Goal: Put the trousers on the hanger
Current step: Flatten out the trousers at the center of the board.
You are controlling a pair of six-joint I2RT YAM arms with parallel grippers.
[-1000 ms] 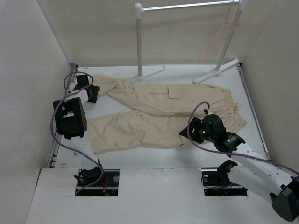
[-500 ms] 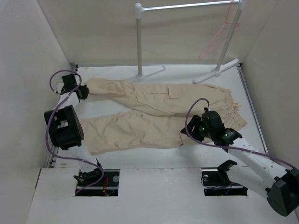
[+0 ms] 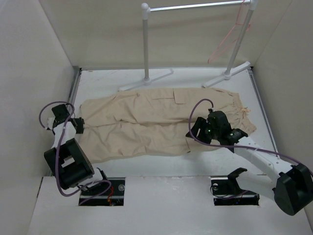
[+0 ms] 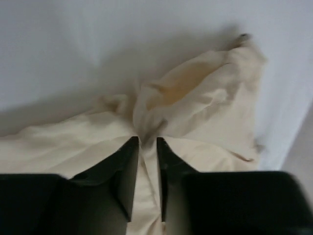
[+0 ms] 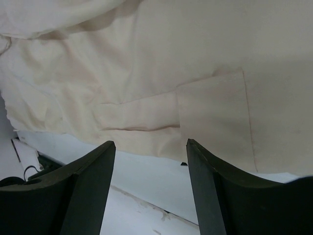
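Beige trousers [image 3: 156, 122] | left end effector [image 4: 145, 142] opening over them | right end effector [image 5: 150, 143] apart, empty

Left arm [image 3: 68, 165]: lower left of the top view, elbow folded back, wrist reaching up.
Left gripper [image 4: 146, 143]: jaws nearly together, opening just above the trousers [image 4: 195, 98].
Right arm [image 3: 259, 157]: stretched from lower right toward centre.
Right gripper [image 5: 150, 144]: jaws wide apart, pointing down.
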